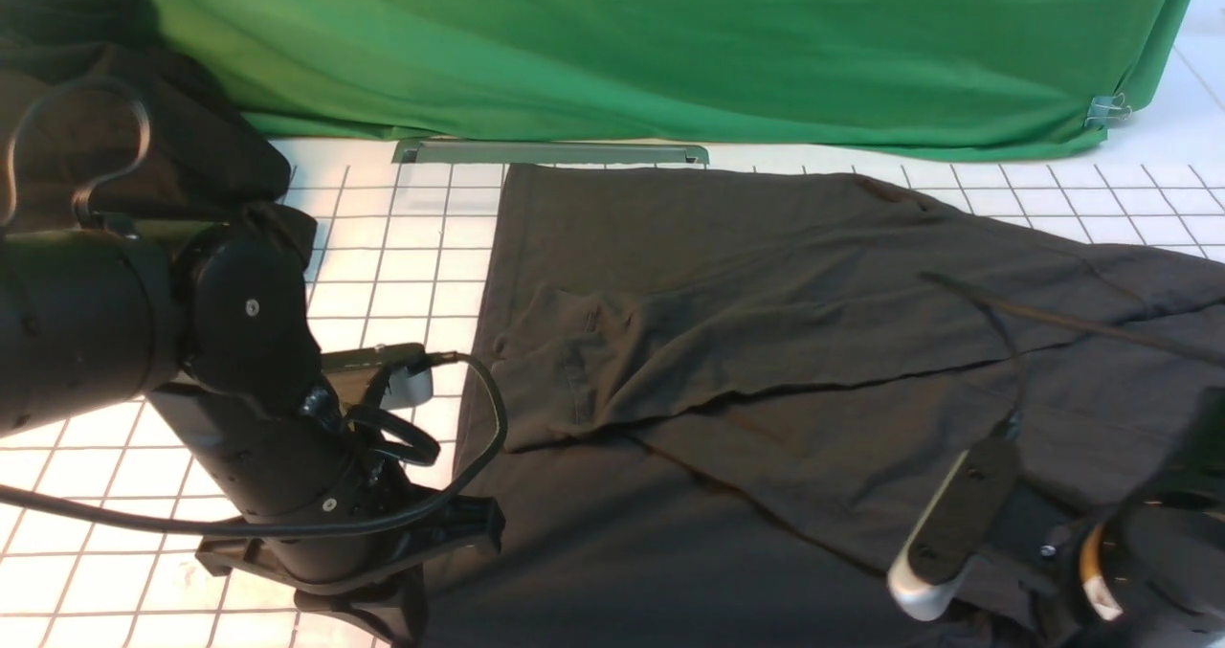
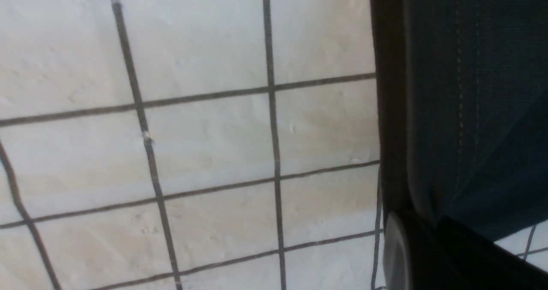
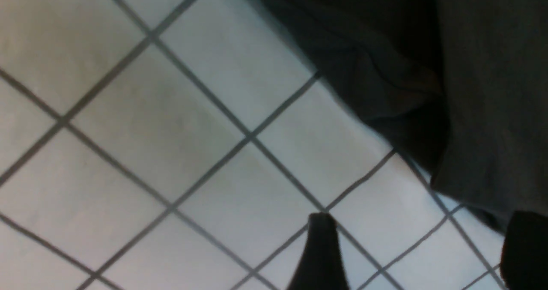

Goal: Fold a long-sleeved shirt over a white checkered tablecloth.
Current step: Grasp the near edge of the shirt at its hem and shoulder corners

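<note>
left claw (image 1: 407, 614) on hem of shirt (image 1: 766, 342)

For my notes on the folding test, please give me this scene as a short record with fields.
surface: white checkered tablecloth
shirt: dark, spread out on the tablecloth
sleeve: folded across the body of the shirt
left gripper: shut, appears to pinch the shirt's stitched edge
right gripper: open, holding nothing, beside the shirt's edge
background: green cloth behind the table; black bundle at the far left
</note>
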`<state>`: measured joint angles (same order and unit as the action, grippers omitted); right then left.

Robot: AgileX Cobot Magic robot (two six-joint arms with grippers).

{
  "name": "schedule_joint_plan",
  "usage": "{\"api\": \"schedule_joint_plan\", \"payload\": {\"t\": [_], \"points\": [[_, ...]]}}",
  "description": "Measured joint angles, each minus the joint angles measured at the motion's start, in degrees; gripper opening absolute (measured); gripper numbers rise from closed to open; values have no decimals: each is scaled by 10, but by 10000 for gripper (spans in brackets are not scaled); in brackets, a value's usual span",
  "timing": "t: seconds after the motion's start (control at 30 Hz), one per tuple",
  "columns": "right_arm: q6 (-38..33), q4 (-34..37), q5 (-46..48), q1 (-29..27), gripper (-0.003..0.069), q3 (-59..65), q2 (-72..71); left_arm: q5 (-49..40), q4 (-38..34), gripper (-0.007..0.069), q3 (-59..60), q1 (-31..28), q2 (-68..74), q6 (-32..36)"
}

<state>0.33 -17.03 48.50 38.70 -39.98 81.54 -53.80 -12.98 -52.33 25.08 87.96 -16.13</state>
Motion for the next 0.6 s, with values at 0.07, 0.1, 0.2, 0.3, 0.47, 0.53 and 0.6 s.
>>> {"api": "schedule_joint_plan", "payload": {"t": [0.07,0.1,0.2,0.3,0.47,0.53,0.6], "points": [[7,-23,-1,0,507,-4,28,0,0,6,0,0,0,0],[9,-25,-1,0,507,-4,31,0,0,6,0,0,0,0],[33,-63,-6,0,507,-4,68,1,0,6,0,0,0,0],[35,-73,-21,0,507,-4,84,3,0,6,0,0,0,0],[36,-96,-48,0,374,-4,95,4,0,6,0,0,0,0],[36,-100,-50,0,265,-4,95,4,0,6,0,0,0,0],[36,-101,-50,0,150,-4,95,4,0,6,0,0,0,0]]}}
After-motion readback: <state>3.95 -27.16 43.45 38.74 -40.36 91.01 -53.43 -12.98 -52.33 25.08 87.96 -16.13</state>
